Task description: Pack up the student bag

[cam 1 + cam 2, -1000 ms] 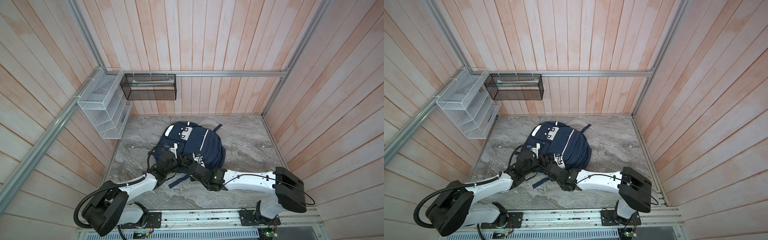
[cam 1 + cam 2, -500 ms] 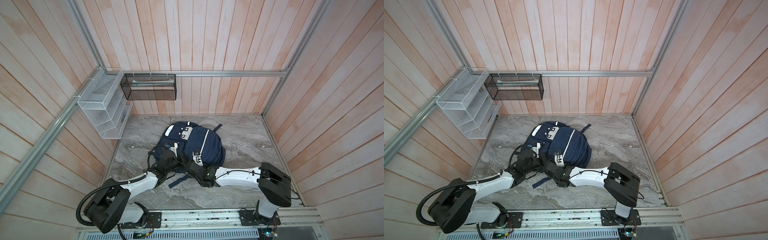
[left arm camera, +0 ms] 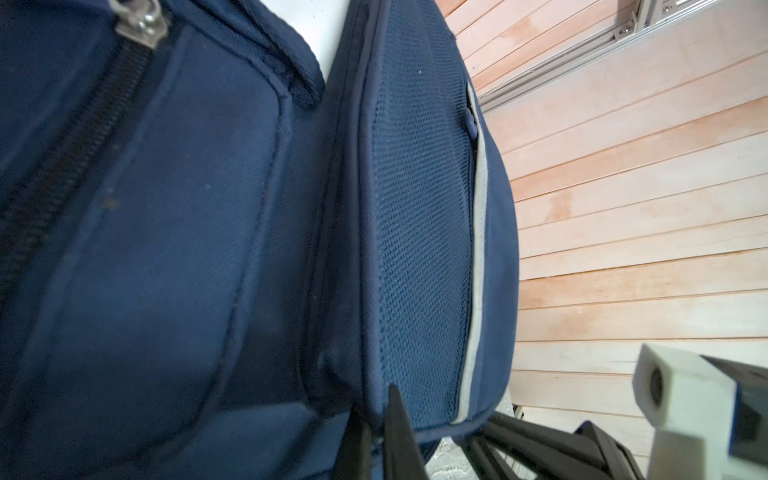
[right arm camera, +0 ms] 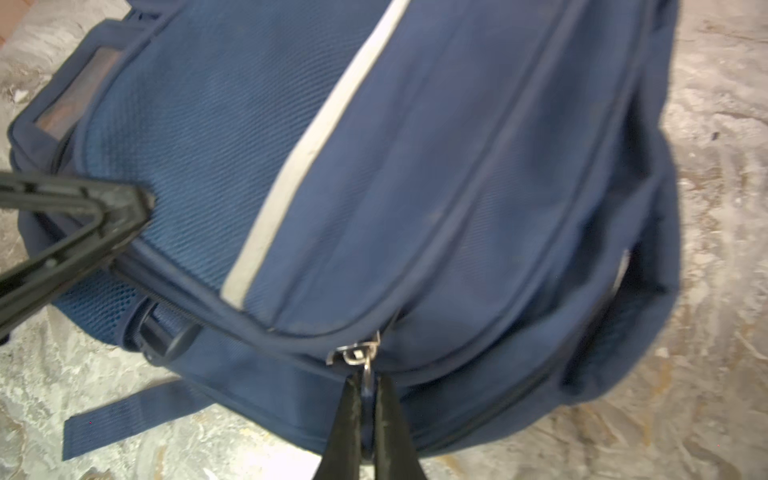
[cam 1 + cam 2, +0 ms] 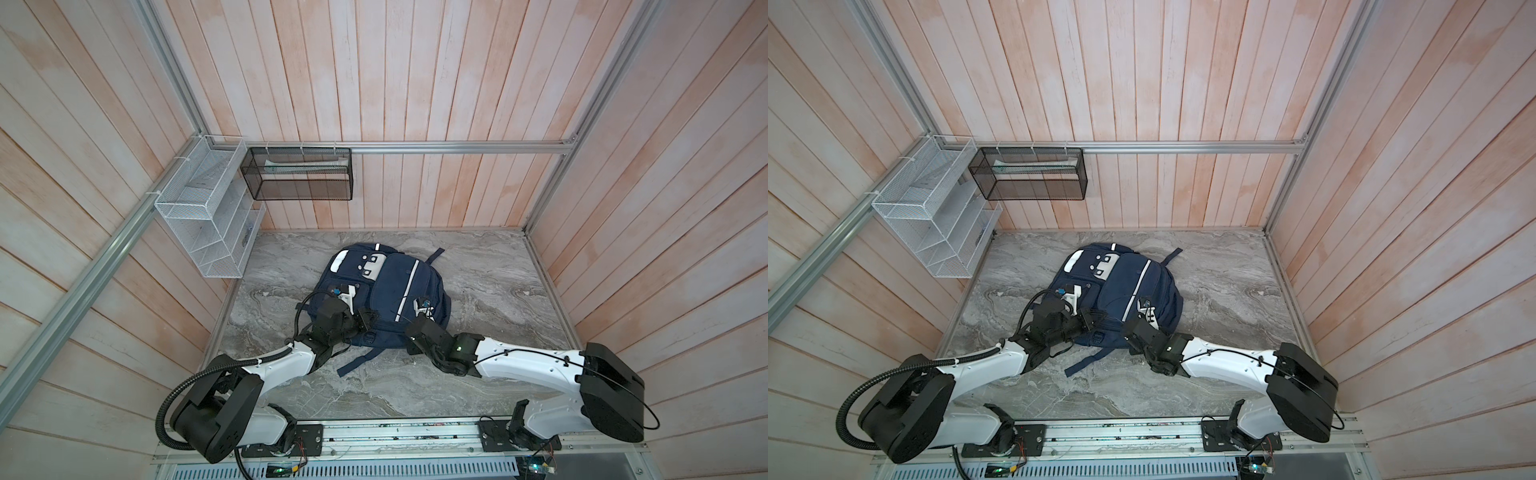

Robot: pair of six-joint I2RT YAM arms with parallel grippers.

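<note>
Right gripper (image 4: 368, 380) grips the zipper pull (image 4: 367, 372); left of it, my left gripper (image 4: 139, 208) pinches the student bag (image 4: 457, 145) at its pocket rim (image 4: 174, 259).

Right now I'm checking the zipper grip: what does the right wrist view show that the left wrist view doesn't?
Only right wrist: the right gripper shut on the zipper pull, and a loose strap. Only left wrist: the wall rail and another zipper slider. Both: the bag, its grey stripe, and the left gripper shut on the bag.
</note>
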